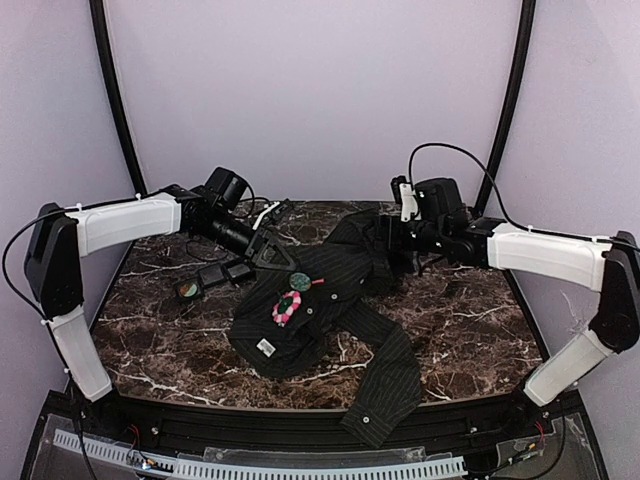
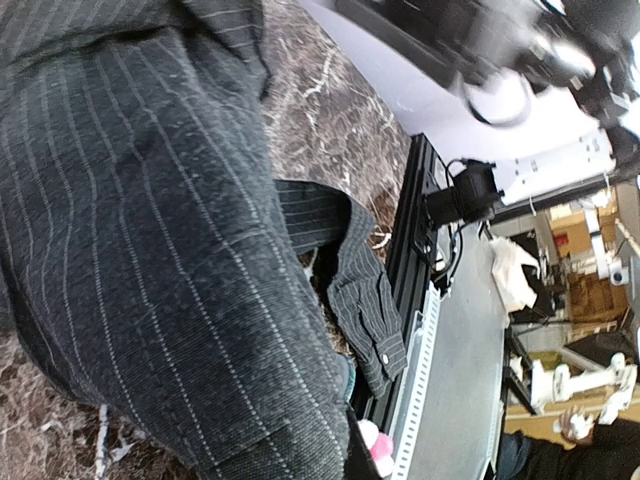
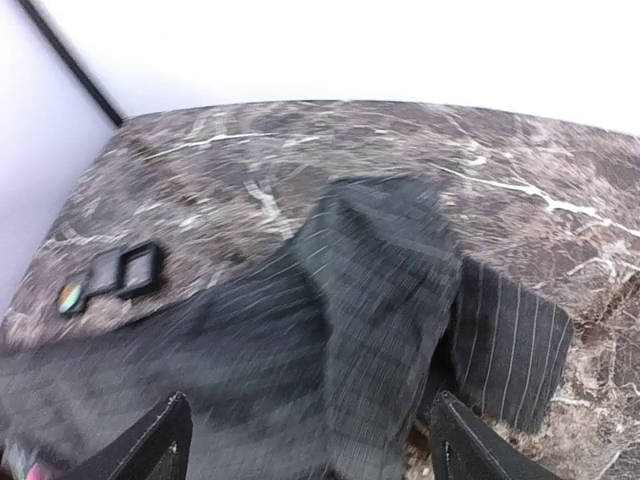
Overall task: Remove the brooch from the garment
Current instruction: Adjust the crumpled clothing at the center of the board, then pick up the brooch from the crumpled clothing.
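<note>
Two arms lean in over the dark marble tabletop (image 1: 470,330), where the pinstriped shirt (image 1: 330,300) lies crumpled. The right pincer (image 3: 310,455) gapes wide above its far edge, empty; the left pincer's (image 1: 272,252) state I cannot tell. Approach, I'd say: next, pin the cloth and pinch the brooch (image 1: 286,307), face-up on the shirt front, long axis near-left to far-right.

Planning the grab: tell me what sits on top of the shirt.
On the shirt: the pink brooch, a green disc just behind it. Its pin and anything beneath the fabric are hidden.
</note>
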Robot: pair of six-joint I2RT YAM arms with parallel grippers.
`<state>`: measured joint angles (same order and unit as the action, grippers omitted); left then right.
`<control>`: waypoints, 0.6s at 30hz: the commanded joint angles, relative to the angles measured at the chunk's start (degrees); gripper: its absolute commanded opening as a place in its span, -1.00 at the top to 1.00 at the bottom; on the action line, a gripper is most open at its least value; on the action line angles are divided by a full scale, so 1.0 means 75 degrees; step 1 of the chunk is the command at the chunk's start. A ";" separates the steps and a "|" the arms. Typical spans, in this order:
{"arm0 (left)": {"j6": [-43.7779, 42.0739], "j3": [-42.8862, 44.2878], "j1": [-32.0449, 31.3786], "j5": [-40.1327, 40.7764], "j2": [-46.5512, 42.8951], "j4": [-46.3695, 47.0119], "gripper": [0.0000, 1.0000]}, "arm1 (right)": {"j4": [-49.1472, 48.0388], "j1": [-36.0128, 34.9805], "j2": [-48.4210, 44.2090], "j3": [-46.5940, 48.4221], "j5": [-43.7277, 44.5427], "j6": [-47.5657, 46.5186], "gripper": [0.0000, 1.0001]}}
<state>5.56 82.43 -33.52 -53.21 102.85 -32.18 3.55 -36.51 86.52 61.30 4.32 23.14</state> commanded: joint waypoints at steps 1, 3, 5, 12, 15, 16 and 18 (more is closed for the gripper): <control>0.0490 -0.0098 0.0140 -0.0316 -0.0049 0.0397 0.98 | -0.0399 -0.0461 -0.1274 -0.0841 -0.1390 -0.0574 -0.62; 0.0492 -0.0093 0.0144 -0.0362 -0.0021 0.0384 0.98 | -0.0804 -0.0595 -0.1552 -0.1162 -0.2437 -0.0700 -0.58; 0.0495 -0.0083 0.0145 -0.0461 -0.0007 0.0378 0.98 | -0.1155 -0.0733 -0.1603 -0.1346 -0.3184 -0.0680 -0.48; 0.0484 -0.0093 0.0145 -0.0641 0.0060 0.0362 0.98 | -0.1176 -0.1180 -0.0577 -0.0806 -0.3794 -0.0970 -0.14; 0.0478 -0.0093 0.0137 -0.0616 0.0115 0.0346 0.98 | -0.1092 -0.1370 -0.0151 -0.0464 -0.3755 -0.1148 0.03; 0.0478 -0.0093 0.0149 -0.0590 0.0127 0.0343 0.98 | -0.1074 -0.1418 -0.0044 -0.0377 -0.3790 -0.1195 0.06; 0.0483 -0.0093 0.0150 -0.0510 0.0152 0.0317 0.98 | -0.1068 -0.1524 0.0102 -0.0254 -0.3832 -0.1262 0.09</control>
<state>9.10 82.21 -32.36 -56.58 103.72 -30.41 -3.55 -46.28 85.82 56.03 -22.24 15.79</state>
